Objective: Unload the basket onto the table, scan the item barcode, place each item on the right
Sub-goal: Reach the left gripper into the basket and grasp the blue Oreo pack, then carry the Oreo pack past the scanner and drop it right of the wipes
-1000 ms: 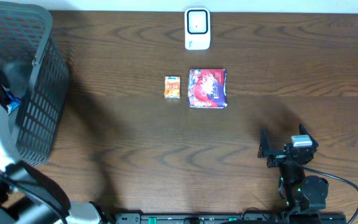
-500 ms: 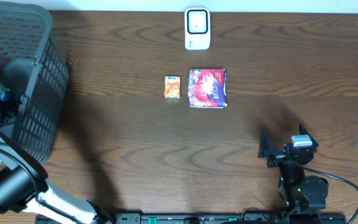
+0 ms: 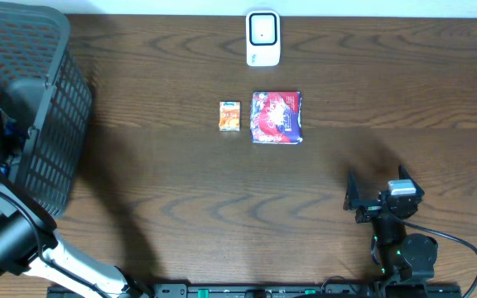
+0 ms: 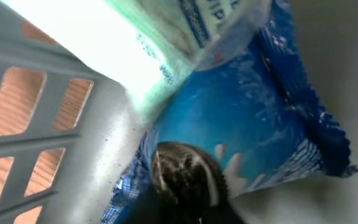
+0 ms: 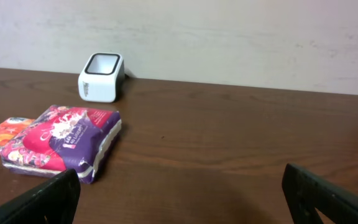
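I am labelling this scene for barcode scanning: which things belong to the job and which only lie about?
Job: blue foil cookie packet, white box-shaped scanner, grey plastic mesh basket.
Lying about, it seems: small orange packet, red-and-purple flat packet, pale green-and-white packet.

- left hand (image 3: 1,132) is snapping shut: it was gaping wide a second ago, and now it's pinching down on the blue cookie packet (image 4: 253,124) inside the basket (image 3: 52,99)
- left arm (image 3: 11,240) is swinging too, with its dark elbow sliding out toward the left edge of the overhead view
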Motion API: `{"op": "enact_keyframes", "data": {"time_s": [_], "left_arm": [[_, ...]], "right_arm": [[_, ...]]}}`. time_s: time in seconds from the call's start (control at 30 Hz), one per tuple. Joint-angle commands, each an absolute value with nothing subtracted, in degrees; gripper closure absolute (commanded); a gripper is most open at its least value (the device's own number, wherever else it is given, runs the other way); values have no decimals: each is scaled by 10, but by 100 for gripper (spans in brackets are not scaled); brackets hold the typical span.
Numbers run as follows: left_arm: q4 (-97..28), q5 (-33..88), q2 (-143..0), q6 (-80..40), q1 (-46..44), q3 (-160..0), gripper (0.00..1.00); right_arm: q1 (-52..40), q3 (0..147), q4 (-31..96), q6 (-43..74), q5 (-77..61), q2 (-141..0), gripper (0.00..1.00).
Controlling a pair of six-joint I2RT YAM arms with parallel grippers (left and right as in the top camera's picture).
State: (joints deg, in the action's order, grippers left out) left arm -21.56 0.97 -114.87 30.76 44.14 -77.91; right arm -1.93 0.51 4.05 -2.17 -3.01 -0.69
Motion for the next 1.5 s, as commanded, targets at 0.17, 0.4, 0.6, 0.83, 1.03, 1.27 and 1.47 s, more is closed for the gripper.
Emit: {"op": "enact_keyframes", "data": {"time_s": [0.17, 0.4, 0.6, 0.83, 1.03, 1.27, 1.47], "left_arm": [[-274, 67, -1139, 157, 441, -774, 93], [-265, 197, -996, 35, 440, -786, 93], [-204, 289, -830, -59, 439, -786, 93], [-104, 385, -720, -170, 427, -786, 93], [-41, 385, -676, -215, 361, -786, 93], [36, 380, -647, -288, 145, -786, 93], [-17, 276, -691, -288, -55, -786, 93]], "right_arm": [[-15, 4, 42, -29, -32, -3, 1], [-15, 4, 42, -29, -32, -3, 1], [-15, 4, 42, -29, -31, -3, 1], [-15, 4, 42, -29, -32, -3, 1], [-15, 4, 42, -29, -31, -3, 1], [-15, 4, 42, -29, -32, -3, 1], [-15, 4, 42, -29, -31, -3, 1]]}}
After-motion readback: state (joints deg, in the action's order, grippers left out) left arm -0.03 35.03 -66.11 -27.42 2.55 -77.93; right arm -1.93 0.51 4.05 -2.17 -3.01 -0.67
